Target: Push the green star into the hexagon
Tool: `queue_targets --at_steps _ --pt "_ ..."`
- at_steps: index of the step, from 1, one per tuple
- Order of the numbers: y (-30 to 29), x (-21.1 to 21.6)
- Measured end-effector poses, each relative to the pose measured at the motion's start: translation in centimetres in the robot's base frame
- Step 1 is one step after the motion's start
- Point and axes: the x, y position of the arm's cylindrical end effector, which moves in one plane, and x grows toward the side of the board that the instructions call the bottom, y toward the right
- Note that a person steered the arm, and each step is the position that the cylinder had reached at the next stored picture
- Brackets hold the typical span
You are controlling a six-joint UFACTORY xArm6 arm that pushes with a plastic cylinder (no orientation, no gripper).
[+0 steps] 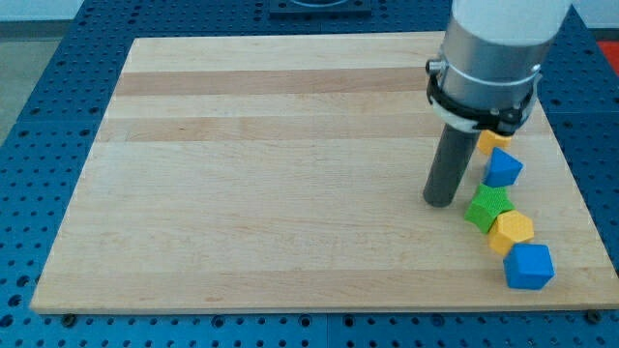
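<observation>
One push seemed nearly done: my tip (441, 202), a bare rod gripping nothing, stood just left of the green star (487, 208), which was already touching the yellow hexagon (511, 231) at its near right, so only a slight nudge was judged needed.

A lab or robotics test bench: a pale wooden board (290, 174) lies on a blue perforated metal table (39, 145), under a grey robot arm (493, 48).

Blocks crowd the board's (290, 174) right edge, green star (486, 208) seemingly touching yellow hexagon (511, 231); leftward lies open.
</observation>
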Motion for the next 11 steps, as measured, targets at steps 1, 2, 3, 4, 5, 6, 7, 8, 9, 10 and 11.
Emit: queue_targets --at_steps 1,2,3,4,5,6,7,8,9,10,11 --pt "0.6 -0.4" --pt "0.6 0.1" --pt "0.5 1.7" --pt "0.4 1.8" --pt "0.4 2.0" --pt "0.4 3.2" --pt "0.4 3.4" --pt "0.4 3.6" --pt "0.4 4.2" --pt "0.4 4.2" --pt "0.6 3.8"
